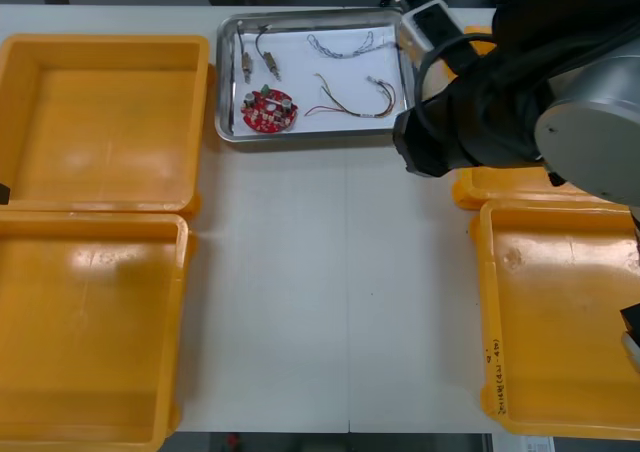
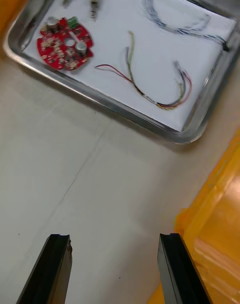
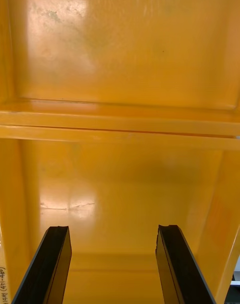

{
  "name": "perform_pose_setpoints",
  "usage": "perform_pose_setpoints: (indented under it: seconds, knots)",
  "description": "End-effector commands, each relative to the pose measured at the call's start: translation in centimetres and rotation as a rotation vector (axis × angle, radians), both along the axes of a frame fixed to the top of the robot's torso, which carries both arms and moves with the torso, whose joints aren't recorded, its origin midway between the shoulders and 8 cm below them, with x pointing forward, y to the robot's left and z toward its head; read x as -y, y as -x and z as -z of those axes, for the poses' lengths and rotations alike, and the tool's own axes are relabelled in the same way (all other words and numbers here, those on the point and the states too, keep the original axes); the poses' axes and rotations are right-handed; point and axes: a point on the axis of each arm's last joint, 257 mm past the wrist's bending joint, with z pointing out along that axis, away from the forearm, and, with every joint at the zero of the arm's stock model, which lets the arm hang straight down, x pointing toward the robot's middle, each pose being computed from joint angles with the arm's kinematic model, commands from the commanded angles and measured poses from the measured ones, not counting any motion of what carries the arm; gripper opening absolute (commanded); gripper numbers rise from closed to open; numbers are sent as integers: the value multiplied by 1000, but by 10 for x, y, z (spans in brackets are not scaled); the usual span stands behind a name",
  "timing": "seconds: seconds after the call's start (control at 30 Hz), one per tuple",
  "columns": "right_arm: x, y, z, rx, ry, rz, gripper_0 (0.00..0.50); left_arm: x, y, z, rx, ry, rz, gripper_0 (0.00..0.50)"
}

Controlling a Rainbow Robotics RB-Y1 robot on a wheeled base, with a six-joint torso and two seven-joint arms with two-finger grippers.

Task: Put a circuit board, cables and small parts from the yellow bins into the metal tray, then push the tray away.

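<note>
The metal tray [image 1: 229, 92] lies at the table's far edge, white inside. It holds a round red circuit board [image 1: 268, 110], a red and yellow cable [image 1: 355, 100], a twisted blue and white cable [image 1: 340, 43] and small metal parts [image 1: 246, 69]. In the right wrist view the same tray [image 2: 125, 112] with board [image 2: 65, 43] and red and yellow cable [image 2: 150, 84] lies beyond my open right gripper [image 2: 115, 269], which hangs over bare table near the tray's corner. My left gripper [image 3: 112, 264] is open over an empty yellow bin [image 3: 120, 194].
Two empty yellow bins [image 1: 100, 122] [image 1: 90, 332] stand at the left, two more [image 1: 560, 312] at the right. The right arm's bulk [image 1: 500, 92] covers the far right bin and the tray's right rim.
</note>
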Motion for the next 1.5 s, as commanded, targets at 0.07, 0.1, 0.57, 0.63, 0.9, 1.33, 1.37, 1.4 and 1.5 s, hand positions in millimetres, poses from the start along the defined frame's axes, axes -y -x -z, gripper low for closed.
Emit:
perform_pose_setpoints:
  seconds: [0.07, 0.1, 0.57, 0.63, 0.9, 1.33, 1.37, 1.4, 1.5]
  knots:
    - [67, 2, -1, -36, -96, 171, 500, -16, 6, -13, 12, -118, 100, 500]
    - [72, 3, 0, -45, -106, 185, 500, -16, 6, -13, 12, -118, 100, 500]
    - [204, 23, 18, -172, -215, 449, 500, -16, 6, -13, 12, -118, 100, 500]
    - [219, 27, 24, -188, -217, 481, 500, -16, 6, -13, 12, -118, 100, 500]
    - [276, 45, 53, -241, -164, 609, 500, -16, 6, -13, 12, -118, 100, 500]
    - [307, 52, 81, -322, -132, 647, 500, -16, 6, -13, 12, -118, 100, 500]
    - [306, 52, 83, -328, -133, 645, 500, -16, 6, -13, 12, -118, 100, 500]
    - [305, 53, 85, -336, -133, 642, 500, -16, 6, -13, 12, -118, 100, 500]
    - [300, 53, 89, -348, -130, 632, 500, -16, 6, -13, 12, -118, 100, 500]
